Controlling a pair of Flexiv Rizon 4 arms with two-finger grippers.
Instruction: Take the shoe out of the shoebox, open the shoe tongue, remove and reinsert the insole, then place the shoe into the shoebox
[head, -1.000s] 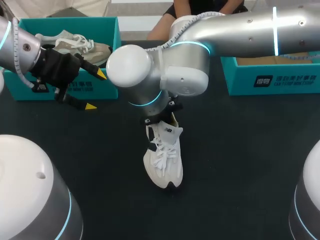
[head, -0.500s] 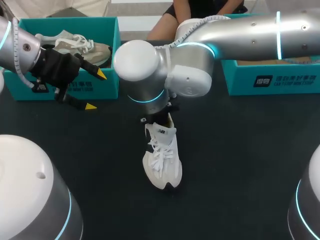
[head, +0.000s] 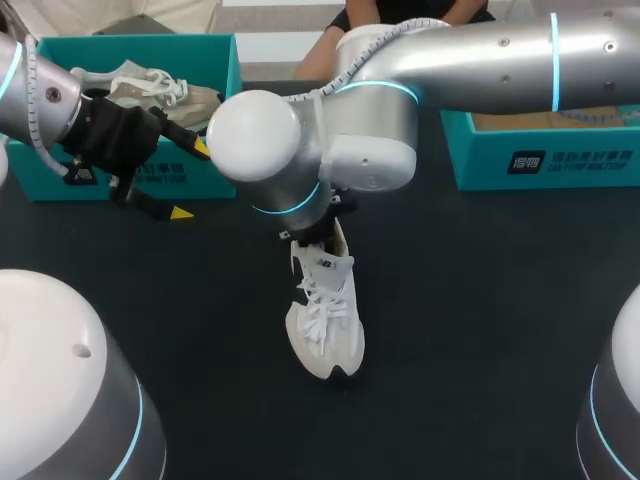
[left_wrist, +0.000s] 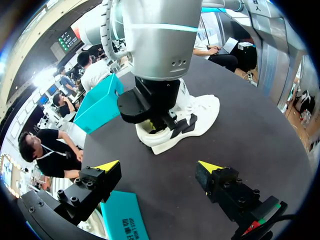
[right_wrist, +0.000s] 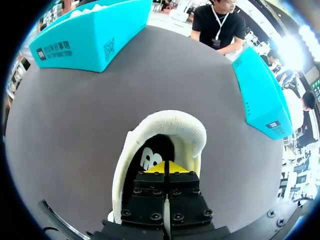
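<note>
Our right pincer (right_wrist: 167, 168), tips together inside the shoe (right_wrist: 172, 125), may drag the unheld shoe upward; our left pincer (left_wrist: 159, 166) hangs apart.

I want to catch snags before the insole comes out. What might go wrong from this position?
1. The right claw sits shut inside the heel opening of the white shoe, and nothing pins that shoe to the table. The left claw hangs open, apart from it. A pull may lift the whole shoe.
2. Whether the tips pinch the insole is hidden, so they may come out empty.
</note>
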